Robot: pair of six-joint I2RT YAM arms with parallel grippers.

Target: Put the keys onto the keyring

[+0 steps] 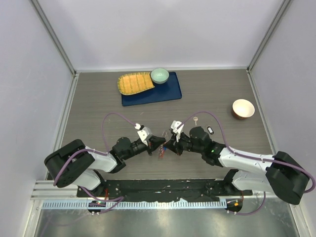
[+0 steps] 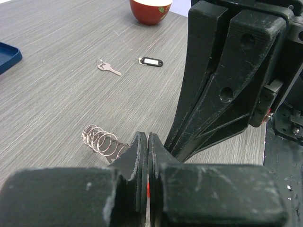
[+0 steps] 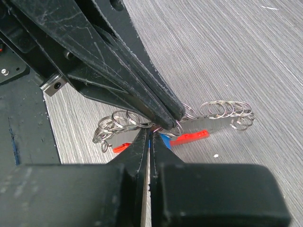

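My two grippers meet tip to tip at the middle of the table. The keyring (image 3: 118,122) is a chain of grey metal rings with a long red tag (image 3: 189,137), and its red part hangs below the tips (image 1: 159,154). My left gripper (image 1: 162,143) (image 2: 148,142) is shut on one of its rings, its tips (image 3: 173,118) coming in from the upper left. My right gripper (image 1: 169,146) (image 3: 150,136) is shut on the keyring's metal rings. A shorter red piece (image 3: 120,147) shows at the left; I cannot tell what it is.
A bare silver key (image 1: 196,120) (image 2: 108,67) and a black tag (image 1: 210,130) (image 2: 151,61) lie beyond the right arm. A brown bowl (image 1: 243,108) stands at the right. At the back, a blue tray (image 1: 168,91) holds a yellow woven dish (image 1: 135,83) and a green bowl (image 1: 159,75).
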